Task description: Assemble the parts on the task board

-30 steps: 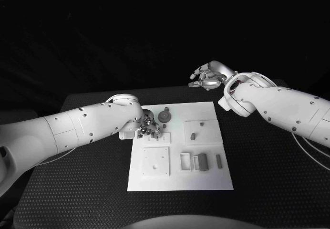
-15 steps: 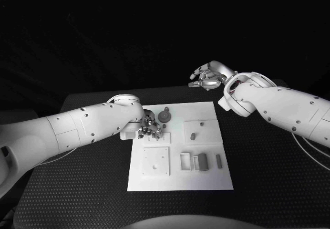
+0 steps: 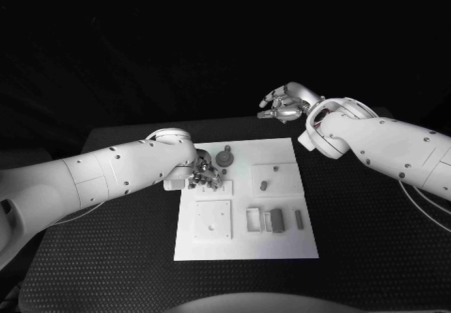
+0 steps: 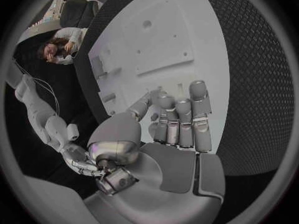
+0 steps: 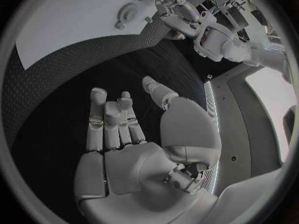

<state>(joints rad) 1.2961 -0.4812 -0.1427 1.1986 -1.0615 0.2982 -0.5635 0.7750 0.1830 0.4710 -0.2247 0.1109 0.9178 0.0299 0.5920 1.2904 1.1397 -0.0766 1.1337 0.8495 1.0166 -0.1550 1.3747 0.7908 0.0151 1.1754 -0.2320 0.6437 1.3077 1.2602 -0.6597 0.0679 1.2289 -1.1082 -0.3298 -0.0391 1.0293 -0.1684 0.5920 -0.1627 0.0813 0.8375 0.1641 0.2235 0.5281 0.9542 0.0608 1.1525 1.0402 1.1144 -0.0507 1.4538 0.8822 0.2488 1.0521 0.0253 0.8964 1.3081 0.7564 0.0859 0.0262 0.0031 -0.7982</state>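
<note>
- Left hand [image 3: 205, 175] sits low over the task board [image 3: 246, 241] near its far-left corner, fingers curled together; whether it grips a part, I cannot tell.
- Round part [image 3: 225, 158] lies just beyond it.
- Right hand [image 3: 284, 104] hangs past the tabletop's [image 3: 113, 261] far edge, released, fingers apart.

Left hand [image 3: 205, 175] covers the far-left corner of the task board [image 3: 246, 251]; whatever lies under its fingertips [image 3: 212, 183] is hidden in the head view. Wrist view: fingers held together over the board, not touching it; whether anything is held cannot be confirmed. The round grey part [image 3: 225, 158] just beside the hand is too small to identify. Small grey parts [image 3: 274, 221] on the board's near half: shapes unresolved.
</note>
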